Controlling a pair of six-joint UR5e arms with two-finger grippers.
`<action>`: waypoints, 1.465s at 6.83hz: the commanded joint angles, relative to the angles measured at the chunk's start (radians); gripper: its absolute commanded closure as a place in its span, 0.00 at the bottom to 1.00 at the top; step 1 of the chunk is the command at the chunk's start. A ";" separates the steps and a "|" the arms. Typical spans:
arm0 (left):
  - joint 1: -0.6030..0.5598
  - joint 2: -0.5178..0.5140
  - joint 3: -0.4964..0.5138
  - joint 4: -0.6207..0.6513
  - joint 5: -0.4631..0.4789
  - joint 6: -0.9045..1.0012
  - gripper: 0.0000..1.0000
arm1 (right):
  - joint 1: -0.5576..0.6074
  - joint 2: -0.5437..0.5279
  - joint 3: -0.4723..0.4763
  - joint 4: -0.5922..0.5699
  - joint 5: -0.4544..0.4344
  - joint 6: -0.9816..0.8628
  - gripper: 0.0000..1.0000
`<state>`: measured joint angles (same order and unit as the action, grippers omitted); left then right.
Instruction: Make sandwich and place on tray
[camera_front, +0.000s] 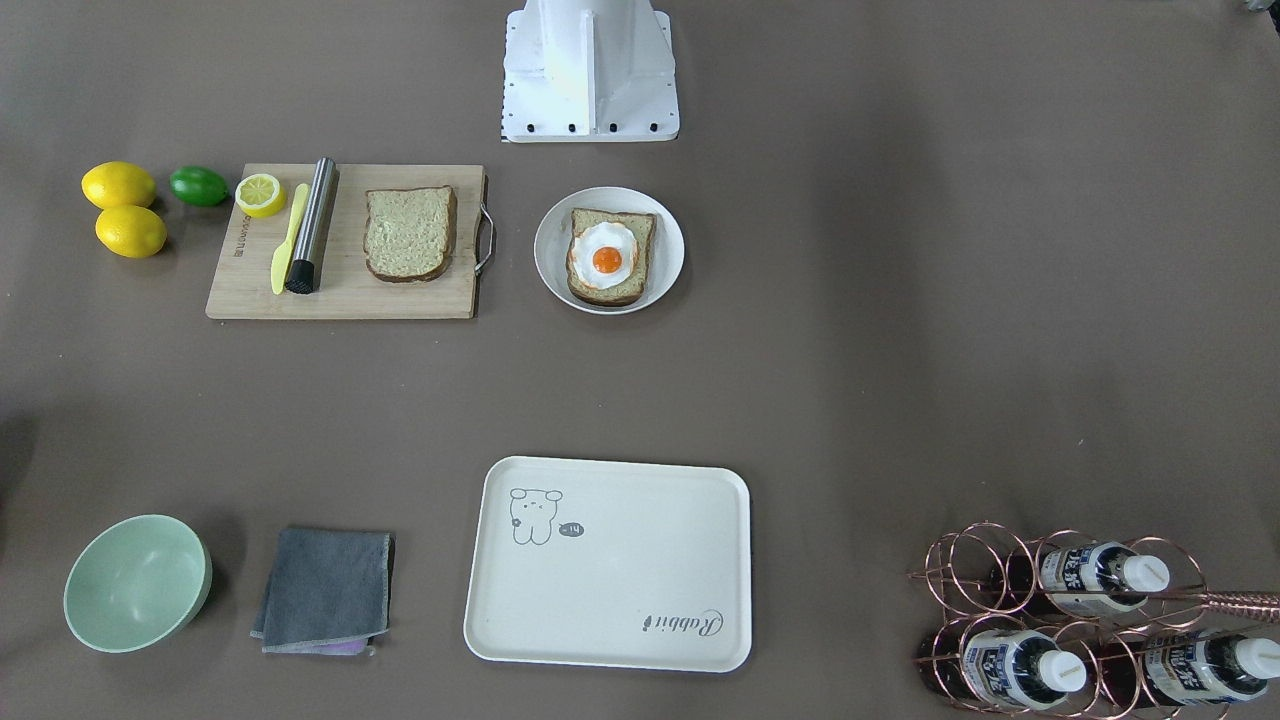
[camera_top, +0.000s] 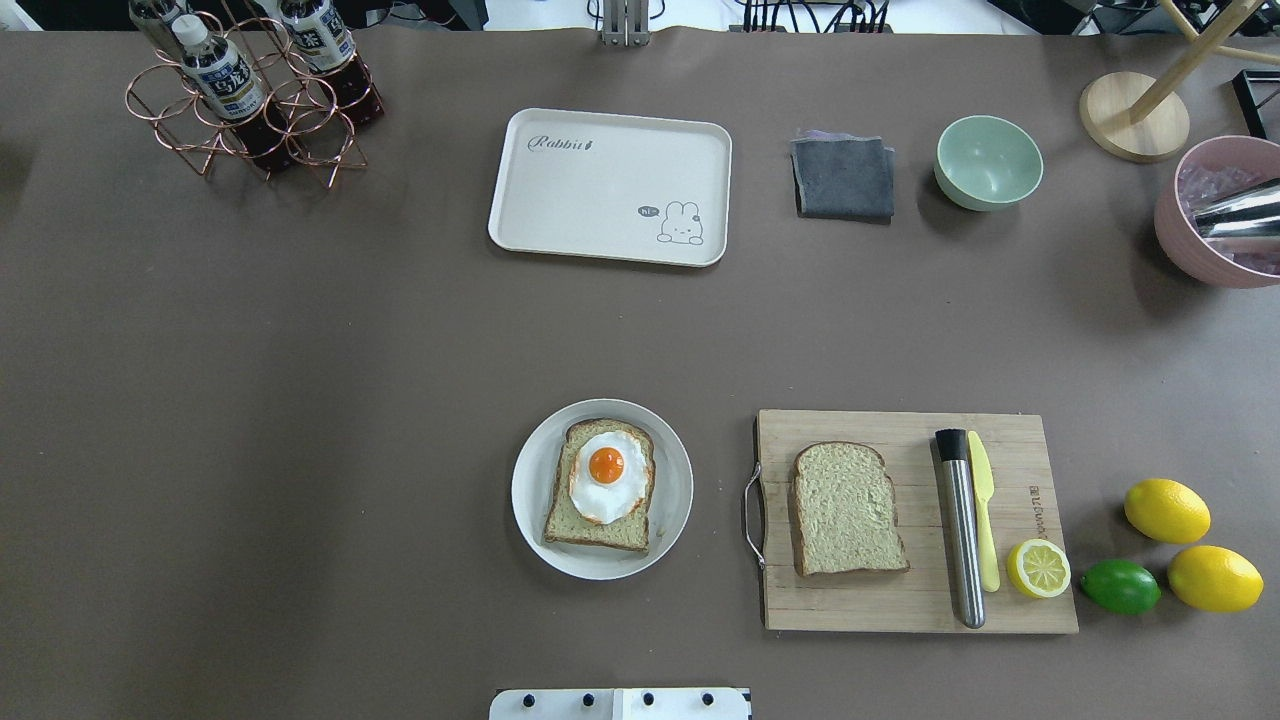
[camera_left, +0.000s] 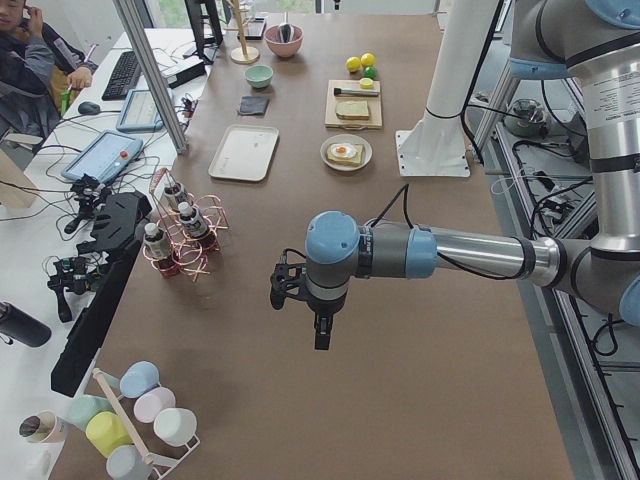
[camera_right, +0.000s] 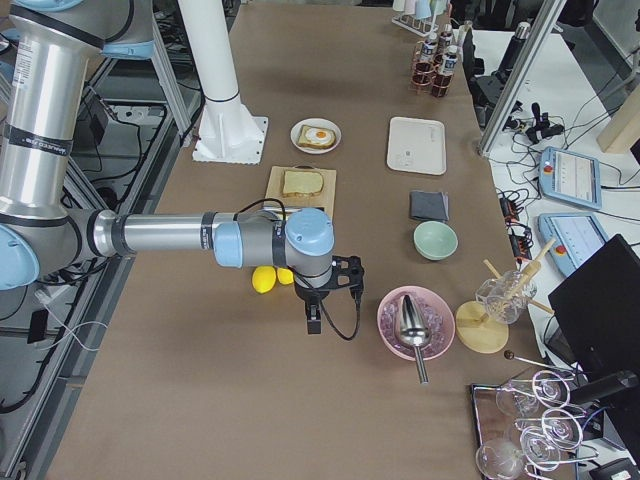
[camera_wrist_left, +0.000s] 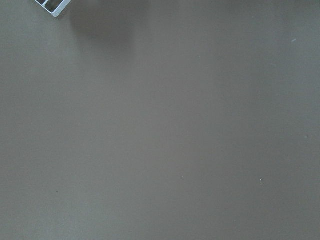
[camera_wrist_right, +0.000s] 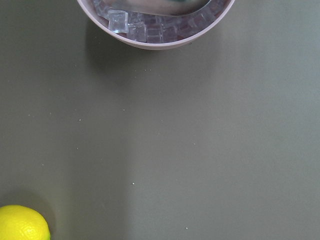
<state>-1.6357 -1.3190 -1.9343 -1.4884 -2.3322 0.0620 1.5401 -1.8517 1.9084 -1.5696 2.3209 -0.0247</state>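
Egg-topped slice (camera_top: 585, 527) on plate (camera_top: 527, 500), second slice (camera_top: 848, 508) on board (camera_top: 900, 602); left hand (camera_left: 320, 338), right hand (camera_right: 312, 320), both empty, open or closed unclear

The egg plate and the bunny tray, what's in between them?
Nothing, just bare brown table between the plate and the tray, shown clearest in the overhead view.

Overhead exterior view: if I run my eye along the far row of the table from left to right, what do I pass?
Copper wire rack of bottles → cream tray → folded grey cloth → mint green bowl → pink bowl at the right edge.
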 joint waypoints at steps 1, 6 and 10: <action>0.002 0.000 -0.002 -0.001 0.004 0.001 0.03 | -0.003 0.005 0.003 0.002 0.009 0.008 0.00; 0.002 0.003 -0.005 -0.004 -0.006 -0.001 0.02 | -0.171 0.051 0.111 0.020 0.069 0.207 0.00; 0.005 0.001 0.004 -0.013 -0.006 -0.007 0.02 | -0.478 0.057 0.127 0.447 0.072 0.829 0.00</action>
<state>-1.6321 -1.3163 -1.9360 -1.5007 -2.3378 0.0608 1.1608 -1.7954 2.0339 -1.2444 2.4047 0.6310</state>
